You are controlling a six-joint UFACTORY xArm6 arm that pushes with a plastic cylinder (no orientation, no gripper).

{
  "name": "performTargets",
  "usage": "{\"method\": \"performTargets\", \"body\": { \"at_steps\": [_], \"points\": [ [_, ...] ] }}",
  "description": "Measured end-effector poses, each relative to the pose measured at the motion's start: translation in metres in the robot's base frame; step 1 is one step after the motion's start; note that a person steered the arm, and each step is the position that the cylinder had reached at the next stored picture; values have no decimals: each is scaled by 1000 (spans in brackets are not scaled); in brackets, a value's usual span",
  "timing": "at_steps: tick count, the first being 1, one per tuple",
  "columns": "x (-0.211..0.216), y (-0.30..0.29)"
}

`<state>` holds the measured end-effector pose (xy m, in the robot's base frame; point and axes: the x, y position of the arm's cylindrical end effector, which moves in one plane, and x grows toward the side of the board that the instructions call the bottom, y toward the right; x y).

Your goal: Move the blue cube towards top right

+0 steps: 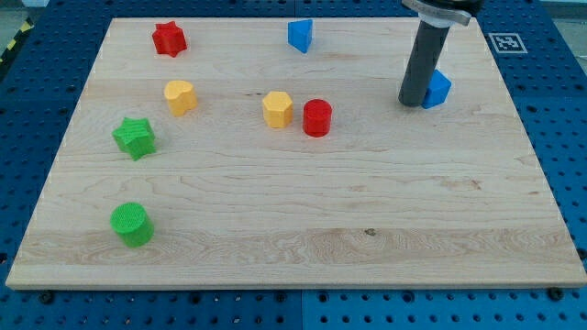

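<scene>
The blue cube [437,89] sits on the wooden board [303,211] at the view's upper right. My tip [412,101] rests on the board right against the cube's left side, and the dark rod hides part of the cube. A second blue block [300,35], wedge-like in shape, lies near the view's top centre.
A red star [169,38] lies at the top left. A yellow block [180,96], a yellow hexagon [277,108] and a red cylinder [316,118] lie mid-board. A green star [134,137] and green cylinder [131,225] lie at the left. A marker tag [505,42] sits off the board's top right.
</scene>
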<state>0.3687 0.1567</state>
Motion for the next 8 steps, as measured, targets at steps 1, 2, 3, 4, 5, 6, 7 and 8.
{"method": "performTargets", "body": {
  "at_steps": [1,2,3,4,5,6,7,8],
  "points": [
    [-6,15],
    [32,18],
    [10,28],
    [-45,28],
    [-47,29],
    [12,47],
    [5,79],
    [-55,87]
  ]
}}
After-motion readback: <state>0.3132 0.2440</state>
